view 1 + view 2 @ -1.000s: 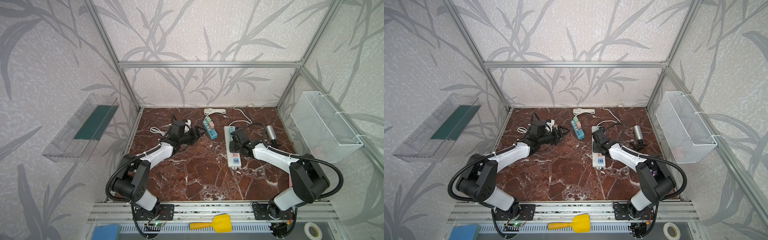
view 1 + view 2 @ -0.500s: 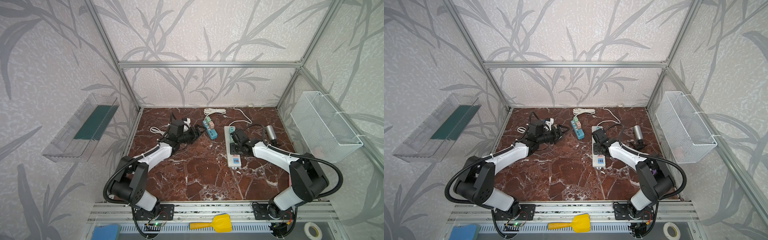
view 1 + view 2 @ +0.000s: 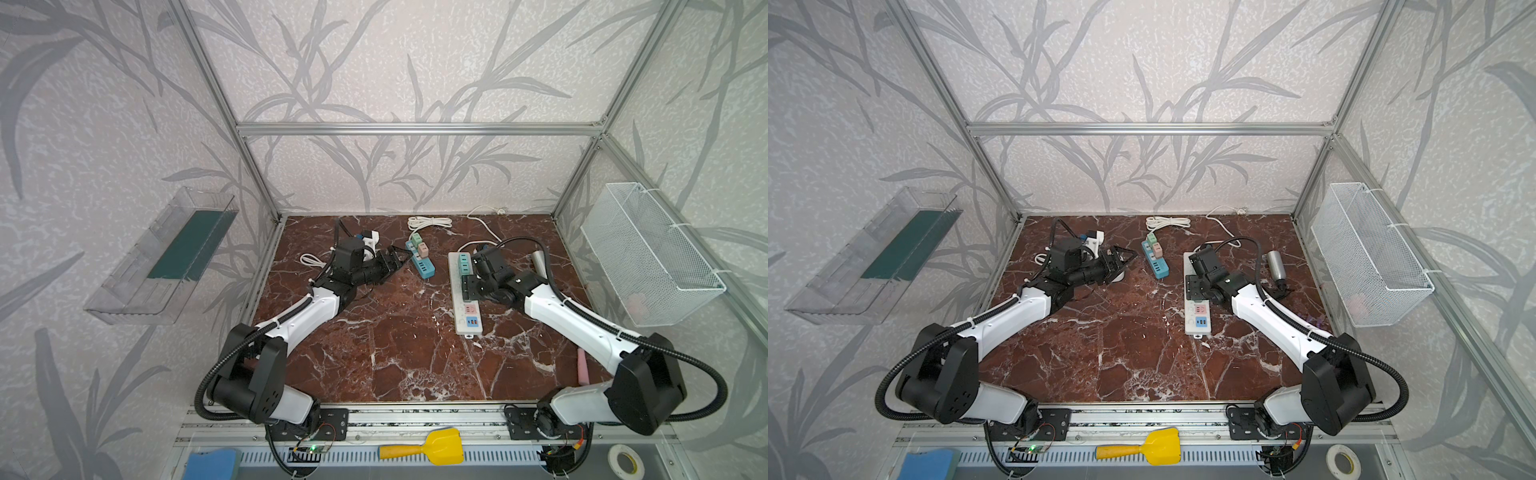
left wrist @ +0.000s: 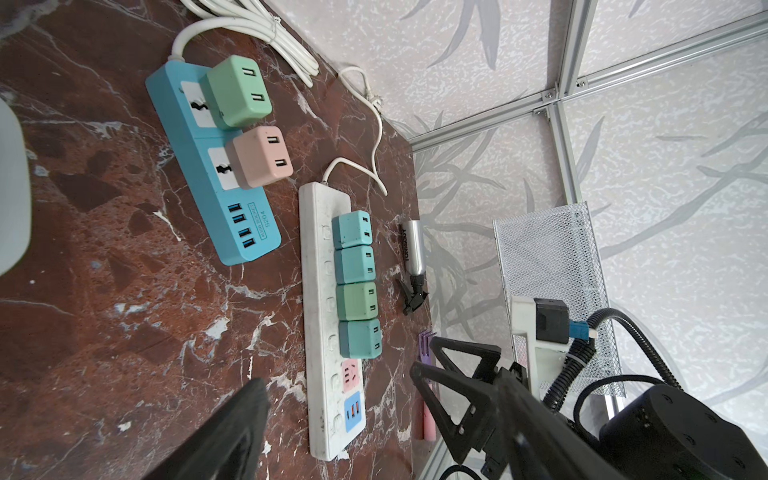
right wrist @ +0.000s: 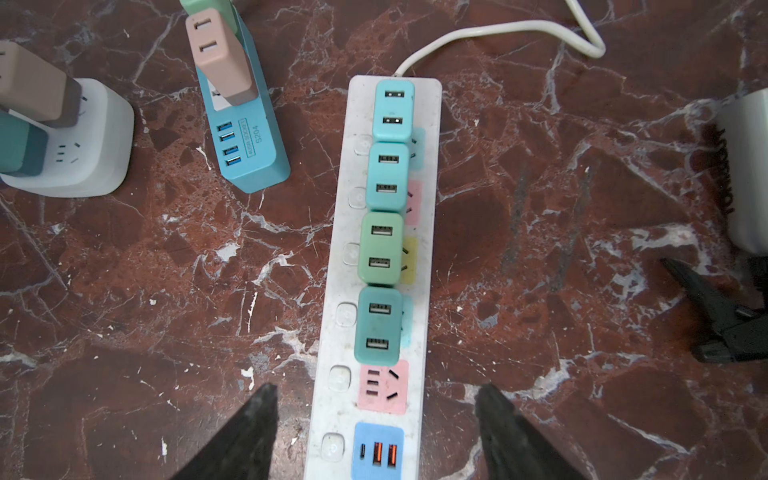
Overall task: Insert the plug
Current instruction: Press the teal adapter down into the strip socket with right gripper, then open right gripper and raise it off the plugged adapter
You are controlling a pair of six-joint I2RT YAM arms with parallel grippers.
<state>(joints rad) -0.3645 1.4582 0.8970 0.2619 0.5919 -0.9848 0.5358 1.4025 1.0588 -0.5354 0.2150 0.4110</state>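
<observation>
Marble worktop (image 3: 395, 353) holds a white strip (image 5: 332, 282), four plugs (image 5: 378, 324) seated; my right fingers (image 5: 253, 432) stand apart over it, left fingers (image 4: 237, 428) apart too.

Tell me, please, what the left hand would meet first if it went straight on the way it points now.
Most likely the blue power strip, which lies just ahead of the left hand. How high the hand rides is unclear, so it might pass over it.

Tabletop (image 3: 395, 353): red-brown marble, white veins
Long strip (image 5: 332, 357): white
Long strip plugs (image 5: 378, 324): three teal, one green
Free socket panels (image 5: 382, 388): pink, blue
Short strip (image 4: 216, 216): blue
Short strip plugs (image 4: 239, 91): mint, pink
Walls (image 3: 374, 62): pale grey, leaf pattern
Scoop (image 3: 440, 446): yellow
</observation>
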